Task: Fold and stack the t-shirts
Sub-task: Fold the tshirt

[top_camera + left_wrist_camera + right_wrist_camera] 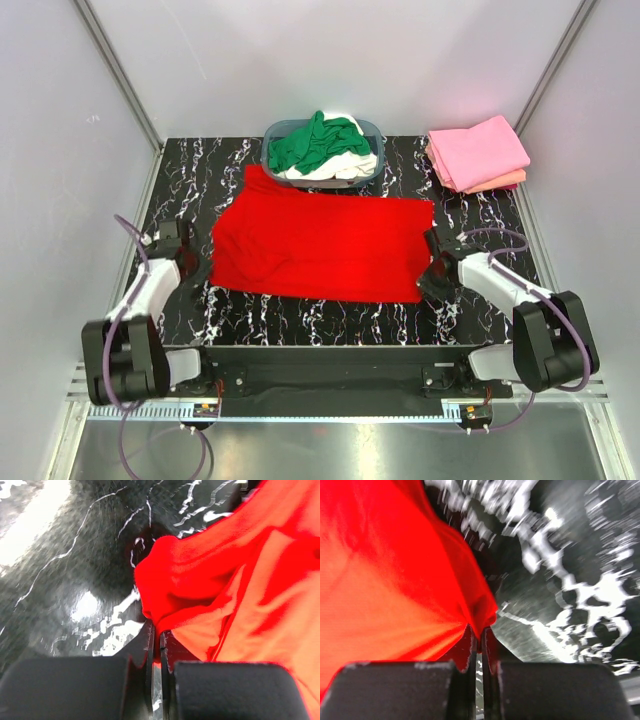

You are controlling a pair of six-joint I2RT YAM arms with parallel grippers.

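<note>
One black marbled desk [330,320] is carrying everything, and the red shirt [320,245] is lying spread across its middle as a rough rectangle. Behind it the basket [272,140] is holding the green shirt [310,145] and the white shirt [350,168]. At the far right corner the pink shirt [478,150] is sitting folded on the salmon shirt [505,181].

You are gripping the red shirt at both ends. The left tool [157,640] is clamped on its left edge and the right tool [480,635] on its right edge, each pinching a small fold of cloth. For the fold, I judge you should be lifting both ends together, at equal height and pace. Pull the cloth taut so it is not sagging or slipping out of those shallow pinches.

No brand, label or writing is showing anywhere.
</note>
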